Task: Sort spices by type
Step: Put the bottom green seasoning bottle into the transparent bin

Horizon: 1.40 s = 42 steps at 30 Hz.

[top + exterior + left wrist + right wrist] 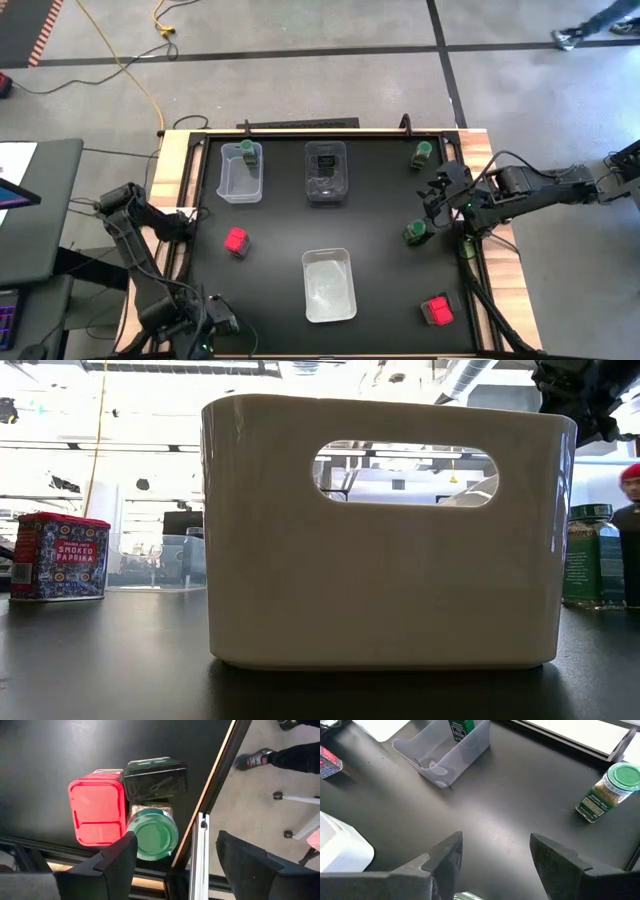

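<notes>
My right gripper [496, 837] is open and hangs near the table's right edge [437, 195], just above a green-lidded jar [415, 233] that stands on the mat. Only a sliver of that jar's lid [465, 895] shows between the fingers. A second jar [610, 790] stands by the far right corner [422, 153]. A third jar [247, 152] stands inside the far left clear bin [240, 180]. A dark box [326, 163] lies in the far middle bin. Red packets lie at the left [236, 241] and the near right [437, 310]. My left gripper [176, 840] is open at the near left corner [215, 325].
A white bin [329, 285] stands at the near middle and fills the low view [385, 530]. In the left wrist view a red packet [97, 812], a dark box [155, 779] and a green-lidded jar [152, 832] sit close together beside a table edge rail [200, 835].
</notes>
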Tool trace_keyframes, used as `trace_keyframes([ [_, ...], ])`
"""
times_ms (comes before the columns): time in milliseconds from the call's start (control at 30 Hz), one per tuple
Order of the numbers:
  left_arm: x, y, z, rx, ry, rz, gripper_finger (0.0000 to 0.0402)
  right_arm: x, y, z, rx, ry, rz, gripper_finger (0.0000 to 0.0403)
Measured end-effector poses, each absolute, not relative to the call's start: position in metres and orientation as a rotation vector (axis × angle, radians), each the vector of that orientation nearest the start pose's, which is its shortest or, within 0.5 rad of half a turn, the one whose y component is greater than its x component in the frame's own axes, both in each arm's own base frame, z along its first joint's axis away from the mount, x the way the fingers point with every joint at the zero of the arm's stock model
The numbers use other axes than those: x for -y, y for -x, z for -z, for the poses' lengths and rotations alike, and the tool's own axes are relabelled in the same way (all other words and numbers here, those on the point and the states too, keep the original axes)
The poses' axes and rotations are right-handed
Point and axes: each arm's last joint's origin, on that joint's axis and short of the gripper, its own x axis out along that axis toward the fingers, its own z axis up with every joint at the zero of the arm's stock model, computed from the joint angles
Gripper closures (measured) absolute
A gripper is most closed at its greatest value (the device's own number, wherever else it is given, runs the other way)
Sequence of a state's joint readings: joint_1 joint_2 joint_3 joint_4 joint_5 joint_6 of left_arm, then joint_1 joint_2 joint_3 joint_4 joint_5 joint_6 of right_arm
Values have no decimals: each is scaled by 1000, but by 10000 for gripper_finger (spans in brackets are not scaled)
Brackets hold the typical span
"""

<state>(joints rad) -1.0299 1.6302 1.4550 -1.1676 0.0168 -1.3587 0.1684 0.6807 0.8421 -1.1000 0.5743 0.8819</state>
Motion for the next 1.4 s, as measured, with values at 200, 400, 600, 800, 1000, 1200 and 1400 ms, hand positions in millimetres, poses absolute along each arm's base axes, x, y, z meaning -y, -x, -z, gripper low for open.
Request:
trace_keyframes([
  [200, 267, -158, -289, -1449, 389, -58, 144, -1, -103, -294, -639, -470, 718, 143],
  [400, 269, -156, -287, -1402, 312, -37, 144, -1, -103, -294, -639, -470, 718, 143],
  [600, 270, -152, -287, -1370, 275, -43, 145, -1, -103, -294, -640, -467, 718, 143],
  [800, 270, -144, -276, -1391, 308, -111, 145, -1, -103, -294, -640, -467, 718, 143],
  [1000, 271, -143, -269, -1394, 327, -117, 145, -1, -103, -294, -638, -470, 719, 143],
  [1200, 274, -141, -257, -1414, 356, -106, 145, -1, -103, -294, -637, -471, 720, 143],
  [1400, 274, -141, -250, -1411, 373, -105, 145, -1, -103, -294, -636, -474, 720, 143],
])
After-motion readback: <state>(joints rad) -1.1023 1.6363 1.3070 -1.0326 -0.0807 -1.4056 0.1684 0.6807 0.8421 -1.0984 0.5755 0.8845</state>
